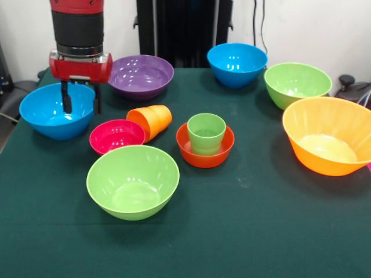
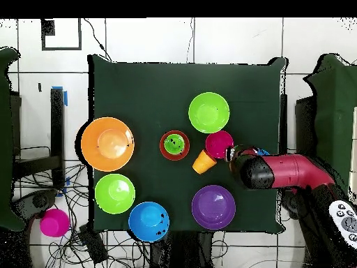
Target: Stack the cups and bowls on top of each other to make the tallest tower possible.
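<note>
My gripper (image 1: 82, 99) is open and empty, hanging just above the left blue bowl (image 1: 40, 113). The orange cup (image 1: 151, 120) lies on its side against the small magenta bowl (image 1: 117, 135). The light green cup (image 1: 206, 132) stands upright inside the small orange-red bowl (image 1: 205, 155). Around them sit a purple bowl (image 1: 141, 75), a second blue bowl (image 1: 236, 63), two light green bowls (image 1: 133, 180) (image 1: 297, 84) and the large orange bowl (image 1: 330, 136). In the overhead view my arm (image 2: 279, 171) hides the blue bowl beneath it.
The dark green table (image 1: 243, 231) extends well beyond the front green bowl. In the overhead view a magenta round object (image 2: 54, 222) lies on the floor off the table's corner, among cables. The white piece with dark circles is part of the robot's arm.
</note>
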Tool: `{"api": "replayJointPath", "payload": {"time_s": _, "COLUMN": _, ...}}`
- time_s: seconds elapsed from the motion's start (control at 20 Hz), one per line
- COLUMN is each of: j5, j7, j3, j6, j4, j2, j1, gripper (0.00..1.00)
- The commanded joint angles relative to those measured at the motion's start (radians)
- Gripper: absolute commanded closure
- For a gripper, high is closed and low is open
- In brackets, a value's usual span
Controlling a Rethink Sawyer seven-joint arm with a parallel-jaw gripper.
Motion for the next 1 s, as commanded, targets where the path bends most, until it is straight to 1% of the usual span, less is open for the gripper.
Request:
{"api": "replayJointPath", "payload": {"time_s": 0.05, "j5": -0.058, "j7": -0.198, "j3": 0.046, "j6": 0.064, "j4": -0.014, "j2": 0.068, "j1": 0.014, "gripper": 0.0}}
{"api": "replayJointPath", "payload": {"time_s": 0.15, "j5": -0.071, "j7": -0.183, "j3": 0.04, "j6": 0.045, "j4": -0.031, "j2": 0.105, "j1": 0.02, "gripper": 0.0}}
{"api": "replayJointPath", "payload": {"time_s": 0.4, "j5": -0.089, "j7": -0.155, "j3": 0.029, "j6": 0.002, "j4": -0.034, "j2": 0.155, "j1": 0.023, "gripper": 0.0}}
{"api": "replayJointPath", "payload": {"time_s": 0.65, "j5": -0.088, "j7": -0.156, "j3": 0.029, "j6": 0.008, "j4": -0.055, "j2": 0.162, "j1": 0.029, "gripper": 0.0}}
{"api": "replayJointPath", "payload": {"time_s": 0.8, "j5": -0.096, "j7": -0.119, "j3": 0.005, "j6": -0.004, "j4": -0.086, "j2": 0.165, "j1": 0.046, "gripper": 0.0}}
{"api": "replayJointPath", "payload": {"time_s": 1.0, "j5": -0.106, "j7": -0.09, "j3": -0.019, "j6": -0.013, "j4": -0.117, "j2": 0.156, "j1": 0.052, "gripper": 0.0}}
